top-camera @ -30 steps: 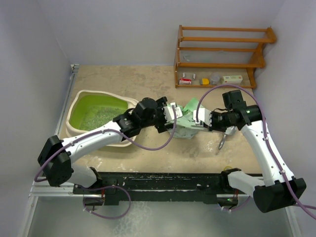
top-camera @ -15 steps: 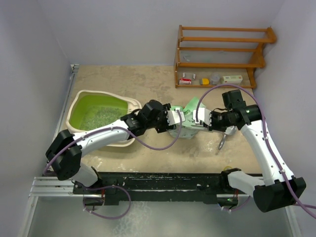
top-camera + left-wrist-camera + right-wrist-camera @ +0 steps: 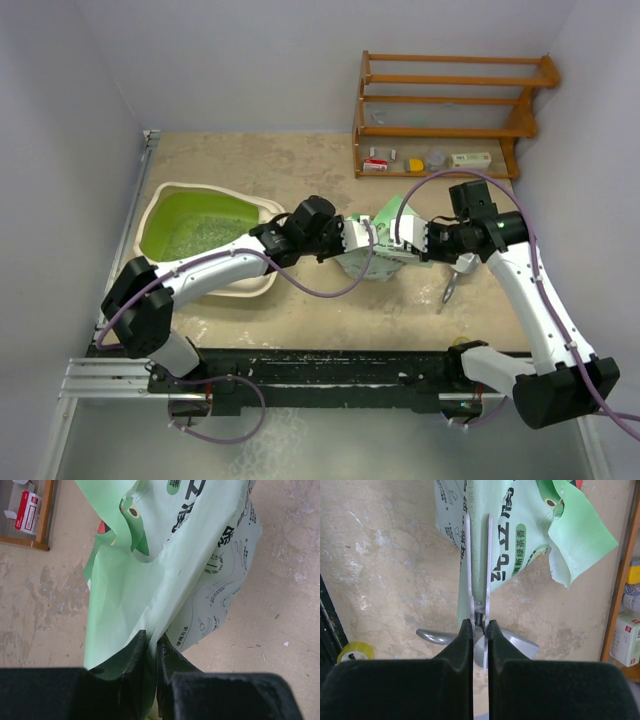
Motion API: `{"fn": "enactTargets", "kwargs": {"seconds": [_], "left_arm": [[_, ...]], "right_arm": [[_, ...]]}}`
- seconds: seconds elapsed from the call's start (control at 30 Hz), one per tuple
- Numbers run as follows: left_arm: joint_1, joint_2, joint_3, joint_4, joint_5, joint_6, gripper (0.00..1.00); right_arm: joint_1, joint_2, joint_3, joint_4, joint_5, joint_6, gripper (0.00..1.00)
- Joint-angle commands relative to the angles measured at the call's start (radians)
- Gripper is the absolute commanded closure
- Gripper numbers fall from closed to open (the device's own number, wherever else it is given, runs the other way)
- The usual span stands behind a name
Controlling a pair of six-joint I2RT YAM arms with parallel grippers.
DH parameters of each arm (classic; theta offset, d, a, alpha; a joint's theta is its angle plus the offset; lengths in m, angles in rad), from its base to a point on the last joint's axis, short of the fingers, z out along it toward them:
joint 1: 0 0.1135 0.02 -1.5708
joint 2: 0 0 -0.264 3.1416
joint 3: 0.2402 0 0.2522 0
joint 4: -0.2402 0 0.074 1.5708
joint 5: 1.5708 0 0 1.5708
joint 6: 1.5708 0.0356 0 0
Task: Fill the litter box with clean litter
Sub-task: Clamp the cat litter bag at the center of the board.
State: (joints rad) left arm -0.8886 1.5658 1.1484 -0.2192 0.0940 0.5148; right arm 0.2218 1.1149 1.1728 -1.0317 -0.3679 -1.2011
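The litter box (image 3: 143,250) lies at the left of the table, its green inside partly covered by pale granules of clean litter (image 3: 195,238). A light green printed bag (image 3: 380,258) stands mid-table between both grippers. My left gripper (image 3: 365,243) is shut on the bag's left edge; in the left wrist view the green film (image 3: 130,580) is pinched between the black jaws (image 3: 152,639). My right gripper (image 3: 400,240) is shut on a white spring clip (image 3: 479,570) that is held open around the bag (image 3: 515,535) on its right side.
A shiny metal scoop (image 3: 452,280) lies on the table under my right arm, also visible below the clip (image 3: 520,642). A wooden shelf (image 3: 450,100) with small boxes (image 3: 377,165) stands at the back right. A yellow tape roll (image 3: 355,651) sits near the front rail.
My left arm has moved down at the bag and its jaws have gone from open to shut on the bag's edge. The right arm has stayed put on the clip.
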Motion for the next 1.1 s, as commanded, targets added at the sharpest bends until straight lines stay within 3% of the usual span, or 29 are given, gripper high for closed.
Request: {"fn": "enactTargets", "kwargs": {"seconds": [0.0, 0.6, 1.07], "left_arm": [[0.020, -0.060, 0.057, 0.012, 0.093, -0.035, 0.91], [0.043, -0.067, 0.074, 0.024, 0.152, -0.064, 0.91], [0.049, -0.082, 0.079, 0.033, 0.171, -0.074, 0.92]], "right_arm": [[0.007, 0.026, 0.028, 0.043, -0.033, 0.027, 1.00], [0.031, 0.120, 0.088, 0.002, -0.169, 0.077, 1.00], [0.090, 0.150, 0.076, 0.140, -0.160, 0.173, 1.00]]}}
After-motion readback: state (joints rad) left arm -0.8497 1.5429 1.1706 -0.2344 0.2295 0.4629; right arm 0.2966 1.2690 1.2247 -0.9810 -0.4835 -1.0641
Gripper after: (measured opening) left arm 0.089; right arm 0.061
